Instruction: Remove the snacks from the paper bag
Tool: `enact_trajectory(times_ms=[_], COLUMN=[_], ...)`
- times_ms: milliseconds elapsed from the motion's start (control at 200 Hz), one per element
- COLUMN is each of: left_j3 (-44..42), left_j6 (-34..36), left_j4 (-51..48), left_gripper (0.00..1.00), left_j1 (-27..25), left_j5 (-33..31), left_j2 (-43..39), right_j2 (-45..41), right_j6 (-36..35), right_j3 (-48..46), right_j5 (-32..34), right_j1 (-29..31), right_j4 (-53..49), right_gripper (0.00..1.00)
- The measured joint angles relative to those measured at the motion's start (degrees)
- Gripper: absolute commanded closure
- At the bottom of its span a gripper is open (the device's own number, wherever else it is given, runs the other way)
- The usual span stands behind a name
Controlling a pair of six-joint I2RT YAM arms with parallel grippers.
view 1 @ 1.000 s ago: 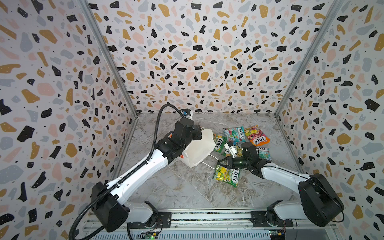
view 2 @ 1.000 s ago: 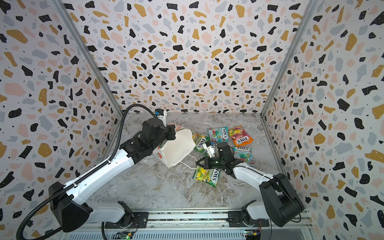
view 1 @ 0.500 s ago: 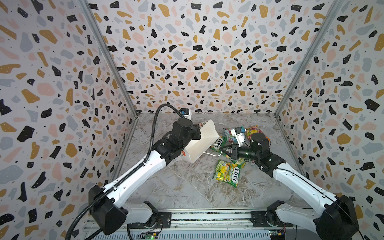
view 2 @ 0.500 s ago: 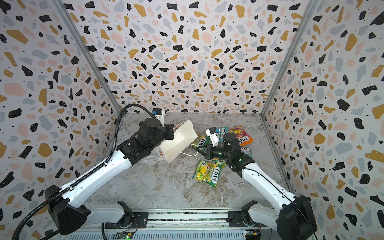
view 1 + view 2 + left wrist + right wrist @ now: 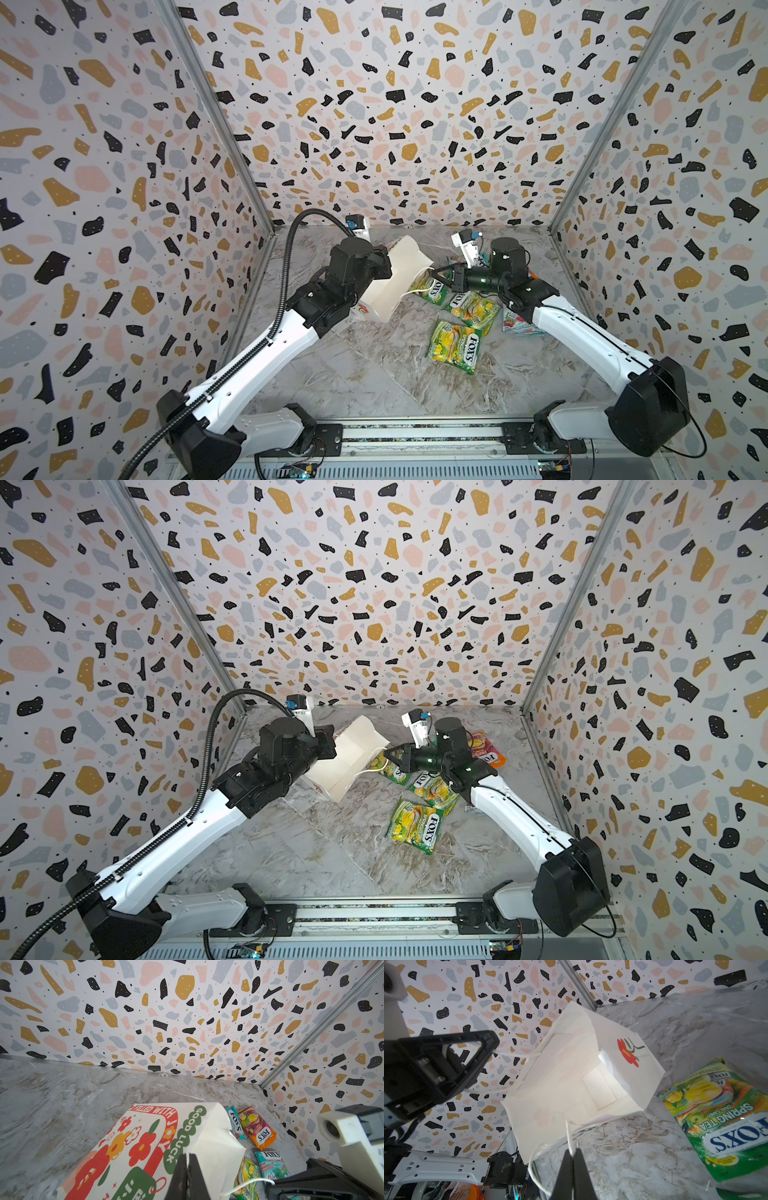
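The main risk is in the thin cords. The right hand (image 5: pixel 572 1153) has its fingers pressed together on 1 cord handle (image 5: pixel 568 1132) of the paper bag (image 5: pixel 399 270). The left hand (image 5: pixel 188 1156), fingers likewise together, appears to pinch the other cord handle (image 5: pixel 517 1055), which runs to its tip in the right wrist view. Whether paper is caught too I cannot tell. If the 2 hands draw farther apart, a cord could slip free or tear from the rim, and the bag would drop onto the snacks (image 5: pixel 455 347). The right forearm passes over some of them, so a careless retreat could drag packets about.

The bag hangs tipped between the hands at the far centre, mouth toward the right. Its inside looks bare, so I judge the emptying done. The packets lie on the tabletop (image 5: pixel 374 374) right of the bag, 3 green-yellow ones nearest it, teal and orange ones farther right.

The left arm reaches from the near left to the far centre, hand pointing right. The right arm stretches from the near right, hand level and pointing left at the bag's mouth.
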Motion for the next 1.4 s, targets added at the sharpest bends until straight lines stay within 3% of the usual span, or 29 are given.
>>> enact_trajectory(times_ms=[315, 616, 716, 841, 896, 971, 1071, 1257, 1397], left_j3=[-0.24, 7.5, 9.77, 11.96, 12.46, 13.03, 14.86, 18.49, 21.11], left_j6=[1.73, 7.15, 9.03, 11.06, 11.69, 12.46, 13.62, 15.37, 17.2], left_j4=[1.57, 1.18, 1.11, 1.2, 1.16, 0.94, 0.31, -1.36, -1.95], left_gripper=[1.0, 1.0, 1.0, 1.0, 1.0, 0.88, 0.61, 0.24, 0.08], left_j1=[10.75, 19.3, 20.81, 21.99, 22.23, 22.45, 22.51, 22.73, 22.77], left_j5=[8.35, 15.78, 17.0, 18.25, 18.6, 19.26, 19.76, 18.69, 16.37], left_j2=[4.07, 13.57, 16.13, 19.04, 19.89, 20.76, 22.18, 23.37, 23.3], right_j2=[10.47, 17.14, 20.28, 24.9, 26.64, 28.59, 29.75, 29.81, 29.44], right_j6=[1.27, 4.66, 5.79, 7.34, 7.8, 7.91, 7.58, 5.29, 3.32], right_j3=[10.97, 19.26, 22.64, 27.3, 29.27, 32.11, 35.54, 41.07, 41.86], right_j5=[1.38, 1.75, 1.2, -0.31, -0.94, -1.6, -1.75, -1.33, -0.87], right_j1=[-2.38, -3.3, -3.41, -3.52, -3.52, -3.56, -3.58, -4.07, -5.33], right_j4=[-2.27, -2.56, -2.08, -1.49, -1.42, -1.66, -2.71, -4.26, -4.33], right_gripper=[1.0, 0.99, 0.86, 0.62, 0.57, 0.51, 0.45, 0.37, 0.33])
